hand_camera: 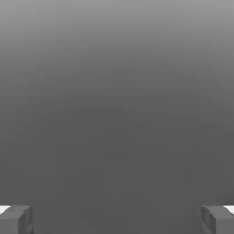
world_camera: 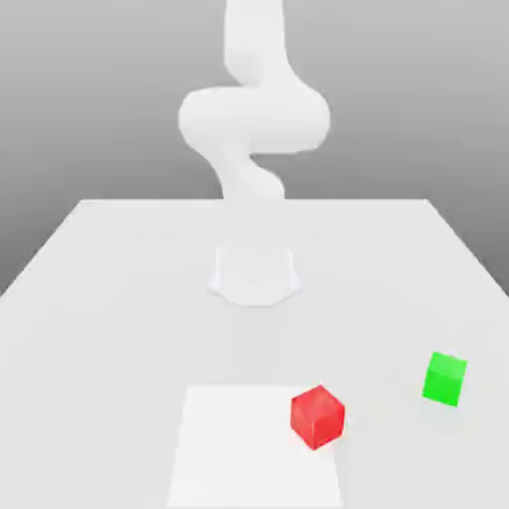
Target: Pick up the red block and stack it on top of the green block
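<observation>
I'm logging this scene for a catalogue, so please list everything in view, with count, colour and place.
Red block: one, bright red, at the right-hand edge of the white patch in the exterior view.
Green block: one, bright green, on the table toward the exterior view's right, apart from the red block.
White patch: one, white, on the table near the front in the exterior view.
Table: one, pale grey, under the blocks.
Robot arm: one, white, base toward the back of the table.
Gripper: one, two grey fingers, standing wide open in the hand view, nothing between them.
</observation>
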You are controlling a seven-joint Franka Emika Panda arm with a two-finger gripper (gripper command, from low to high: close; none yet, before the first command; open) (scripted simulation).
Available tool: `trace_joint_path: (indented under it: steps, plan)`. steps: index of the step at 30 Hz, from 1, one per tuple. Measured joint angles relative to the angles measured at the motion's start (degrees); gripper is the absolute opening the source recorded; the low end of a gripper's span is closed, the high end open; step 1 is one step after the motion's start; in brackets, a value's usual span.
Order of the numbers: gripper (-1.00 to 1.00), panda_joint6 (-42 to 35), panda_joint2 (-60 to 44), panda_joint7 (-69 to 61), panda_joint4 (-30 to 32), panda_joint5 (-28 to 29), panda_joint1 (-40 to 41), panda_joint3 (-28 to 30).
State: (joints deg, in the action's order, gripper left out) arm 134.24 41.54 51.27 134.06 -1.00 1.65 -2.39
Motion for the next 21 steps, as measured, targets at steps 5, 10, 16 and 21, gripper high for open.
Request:
trace_joint_path:
  steps: [5,10,16,21]
  plan:
    - [0.0,5.01,-8.75,11.79,4.67,-1.22,2.82,-4.86]
    - [0.0,9.9,-17.2,23.77,9.2,-1.64,5.25,-9.64]
    - [0.0,15.78,-27.48,39.04,14.63,-0.87,7.51,-14.77]
    - [0.0,20.68,-36.28,52.69,19.16,1.08,8.22,-17.54]
